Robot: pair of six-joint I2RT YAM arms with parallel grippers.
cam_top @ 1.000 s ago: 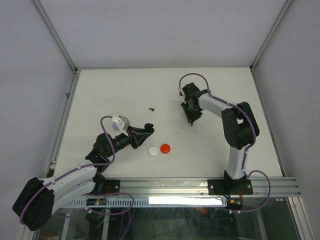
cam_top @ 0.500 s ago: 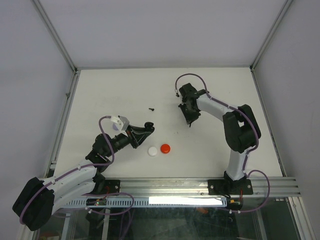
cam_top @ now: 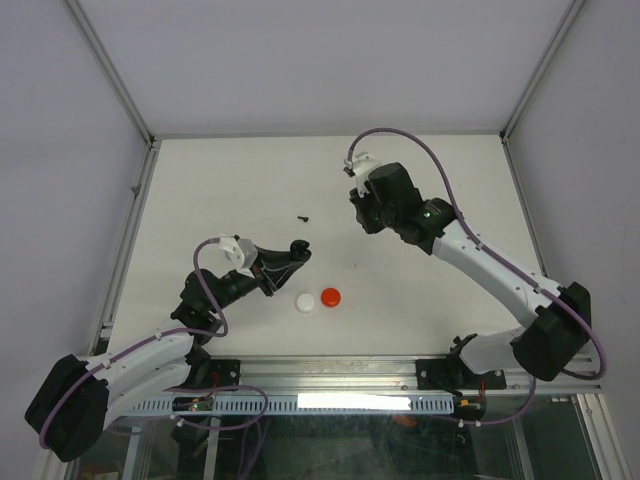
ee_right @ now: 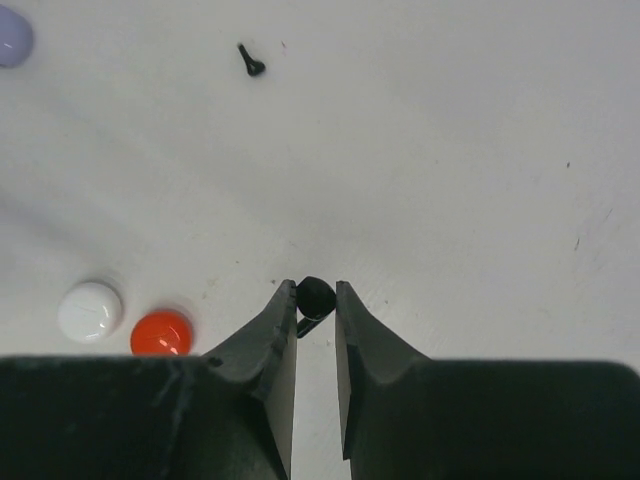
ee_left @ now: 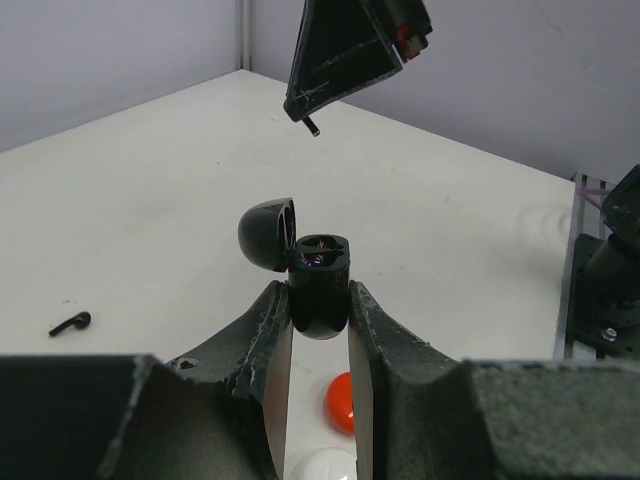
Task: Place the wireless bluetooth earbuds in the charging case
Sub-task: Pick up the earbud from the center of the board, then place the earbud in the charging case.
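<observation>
The left jaws were clamped on a black egg-shaped plastic charging case, leaving only the case's width between them. The left wrist view showed its hinged lid flipped back and two sockets facing up. From overhead the case was only a dark lump at the tip of the left arm, left of the centre of the white tabletop.

The right jaws were pinched almost shut on a tiny black stemmed plastic earbud. The right wrist view showed its rounded head between the tips. The left wrist view showed just a thin black stem poking below those jaws, held in the air beyond the case. Overhead, it was hidden.

A second black earbud lay loose near the tabletop's centre. A white round plastic piece and a red round plastic piece lay just beside each other towards the near edge. Only the right wrist view caught a lavender rounded piece, cut off at the frame's corner.
</observation>
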